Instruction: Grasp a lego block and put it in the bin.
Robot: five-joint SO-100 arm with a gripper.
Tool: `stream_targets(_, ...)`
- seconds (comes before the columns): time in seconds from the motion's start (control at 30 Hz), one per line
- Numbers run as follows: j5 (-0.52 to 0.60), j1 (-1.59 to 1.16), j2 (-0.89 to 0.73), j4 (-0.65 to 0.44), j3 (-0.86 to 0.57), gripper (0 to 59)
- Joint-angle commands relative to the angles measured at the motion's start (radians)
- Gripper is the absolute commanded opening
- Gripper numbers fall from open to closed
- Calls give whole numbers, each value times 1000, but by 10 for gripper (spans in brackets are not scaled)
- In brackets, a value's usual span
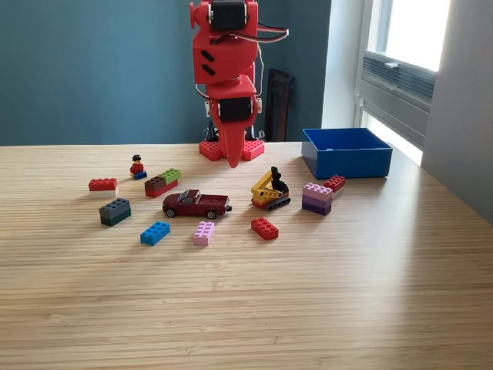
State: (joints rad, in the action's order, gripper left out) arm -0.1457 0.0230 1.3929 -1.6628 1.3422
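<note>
The blue bin (pixel 347 153) sat at the exterior view's right, bricks scattered mid-worktop (pixel 246 308). Our red pincer (pixel 233 158) hung folded, tip down, holding nothing; we couldn't tell its opening. We figured crowding was the risk: the toy truck (pixel 196 203) and excavator (pixel 270 191) could get bumped.

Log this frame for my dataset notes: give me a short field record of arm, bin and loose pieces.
arm: red, folded upright at the table's far edge
gripper: pointing down, empty, jaw opening unclear
bin: blue, exterior view's right, nothing visible inside
nearest brick to bin: small red brick
toys among bricks: dark red car, yellow digger, minifigure
</note>
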Motion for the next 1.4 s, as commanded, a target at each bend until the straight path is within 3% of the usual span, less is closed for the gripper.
stream_targets(0.03,-83,-18,26,-29,41,101)
stream_targets(0.13,-77,12,32,-37,57,90)
stream_targets(0.3,141,206,32,-54,-60,91)
stream_targets(0.43,304,374,32,-51,-67,215)
stream_targets(0.57,390,497,31,-51,-38,425)
stream_targets(0.67,425,566,31,-51,-17,475)
stream_targets(0.73,414,603,31,-51,-8,462)
stream_targets(1.0,64,657,34,-51,110,454)
stream_targets(1.27,-514,635,132,-48,129,462)
stream_targets(1.4,-775,588,235,-48,178,433)
